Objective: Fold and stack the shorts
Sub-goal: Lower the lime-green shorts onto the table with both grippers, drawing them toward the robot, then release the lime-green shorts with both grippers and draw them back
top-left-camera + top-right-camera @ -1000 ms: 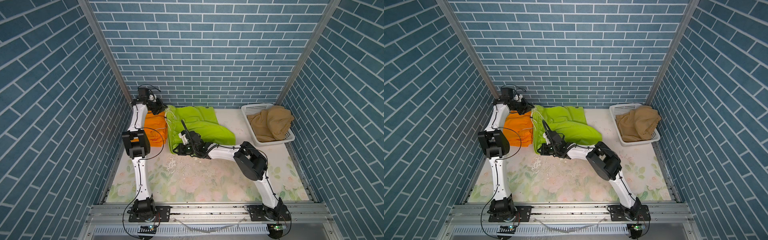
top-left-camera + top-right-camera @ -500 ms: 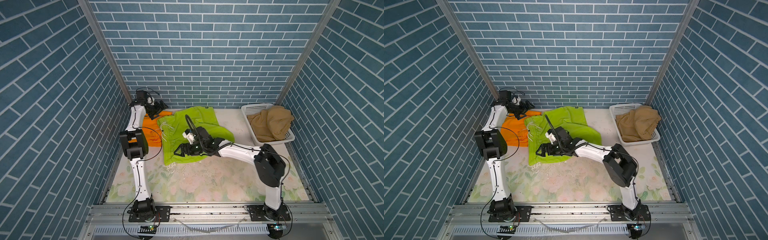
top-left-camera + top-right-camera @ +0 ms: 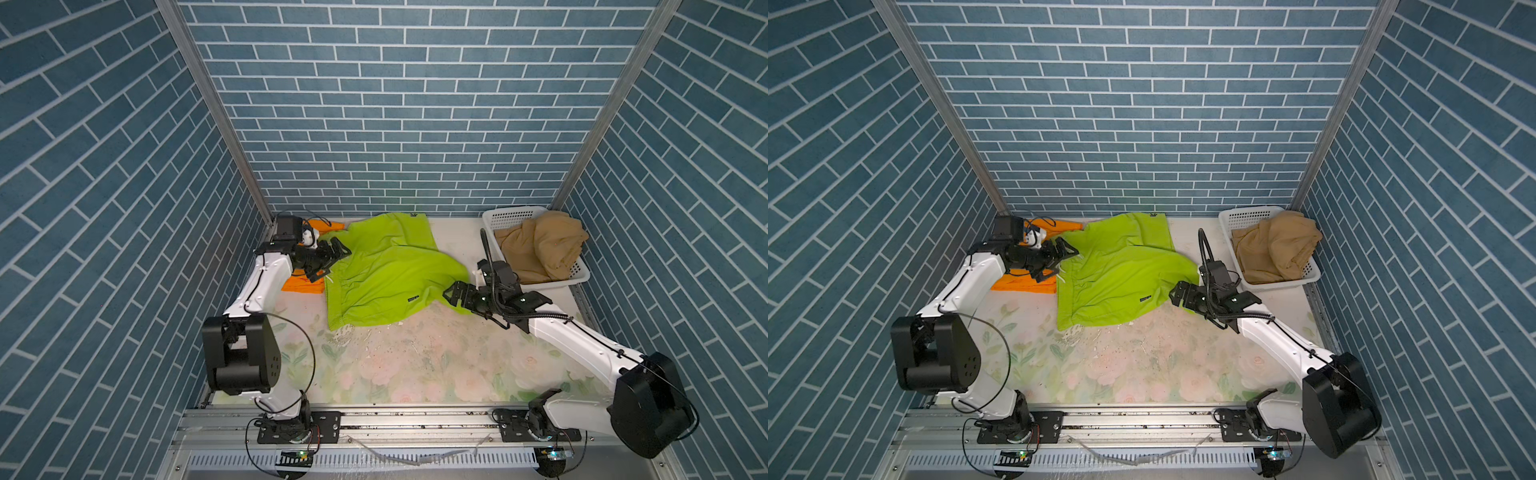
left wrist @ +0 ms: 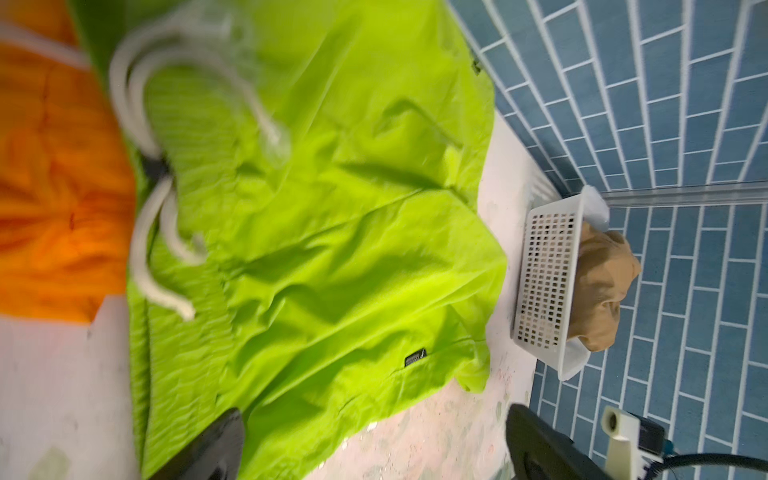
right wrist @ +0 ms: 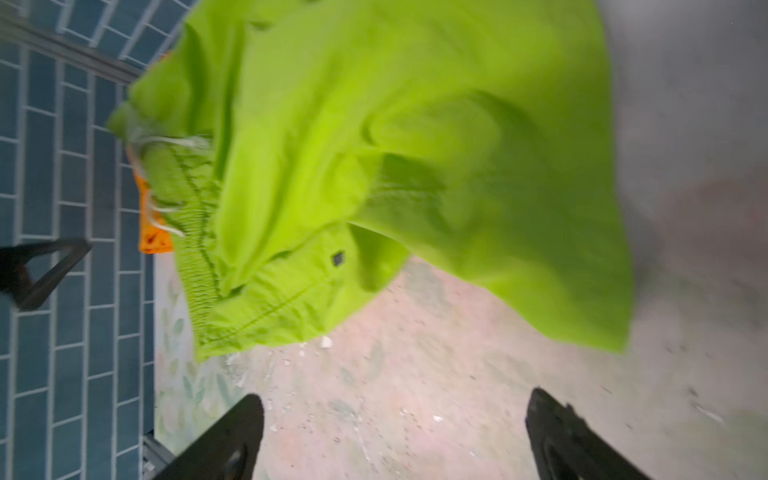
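Roughly a third done: orange shorts (image 3: 303, 286) seem folded, green shorts (image 3: 386, 270) sprawl unfolded against them, tan shorts (image 3: 548, 245) wait in the basket (image 3: 510, 215); both arms' jaws gape, empty.

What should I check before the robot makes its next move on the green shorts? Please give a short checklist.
1. Left fingers open and empty: ok.
2. Right fingers open and empty: ok.
3. Lime green shorts flat enough to fold: not ok; they are spread on the table but wrinkled.
4. Orange shorts clear of the green pair: not ok; the green waist lies against them and seems to overlap their edge.
5. Tan shorts out of the way: ok; they sit bunched in the white basket.
6. White drawstring clear of the left fingers: ok; it lies on the green shorts, away from them.
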Robot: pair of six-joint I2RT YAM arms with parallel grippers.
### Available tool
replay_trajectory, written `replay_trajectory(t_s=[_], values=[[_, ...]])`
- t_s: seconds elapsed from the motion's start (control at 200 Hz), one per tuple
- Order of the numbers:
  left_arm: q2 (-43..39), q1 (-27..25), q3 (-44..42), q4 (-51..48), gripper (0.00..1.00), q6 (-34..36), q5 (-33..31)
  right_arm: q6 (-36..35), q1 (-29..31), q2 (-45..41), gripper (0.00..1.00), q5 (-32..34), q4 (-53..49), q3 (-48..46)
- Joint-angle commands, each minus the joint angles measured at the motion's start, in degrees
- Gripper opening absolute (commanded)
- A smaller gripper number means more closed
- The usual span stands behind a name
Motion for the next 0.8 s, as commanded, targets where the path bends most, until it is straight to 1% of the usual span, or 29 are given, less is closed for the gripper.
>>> replay_trajectory(t_s=[0.0,0.08,0.17,0.235,0.305,0.44,0.54,0.655,0.745,0.795], values=[[-3.8,-0.2,-7.3,3.0,1.0,-3.3,2.5,3.3,-2.4,-2.0,0.99,2.0,-1.3,-4.0],[-4.4,-0.1,-9.8,-1.6,1.0,-0.3,2.5,2.4,-4.7,-2.2,0.99,2.3,-1.1,-6.8],[-4.6,0.7,-11.1,-8.2,1.0,3.2,-0.3,1.7,-7.9,-1.9,0.99,1.0,0.9,-9.6],[-5.6,0.7,-13.6,-8.1,1.0,3.4,0.0,1.6,-10.1,-1.3,0.98,-0.5,3.3,-11.3],[-6.3,0.7,-16.3,-7.6,0.99,3.1,0.3,1.5,-12.1,-0.2,0.95,-2.0,6.2,-12.1],[-7.5,0.7,-20.2,-8.1,1.0,3.3,0.1,1.5,-13.1,3.2,0.88,-3.9,10.2,-11.8],[-10.9,1.4,-23.9,-6.3,1.0,1.2,-1.6,2.0,-13.0,5.6,0.83,-5.1,13.3,-11.6],[-14.7,4.2,-29.4,-0.2,0.98,-3.3,-0.3,2.6,-13.1,8.6,0.79,-6.0,17.0,-11.0],[-15.1,4.6,-31.0,3.4,0.96,-5.4,-0.4,3.2,-13.2,11.1,0.76,-6.8,19.8,-10.1],[-14.6,4.6,-32.1,5.8,0.92,-6.9,-0.3,3.8,-13.2,12.7,0.73,-7.5,21.9,-9.6]])
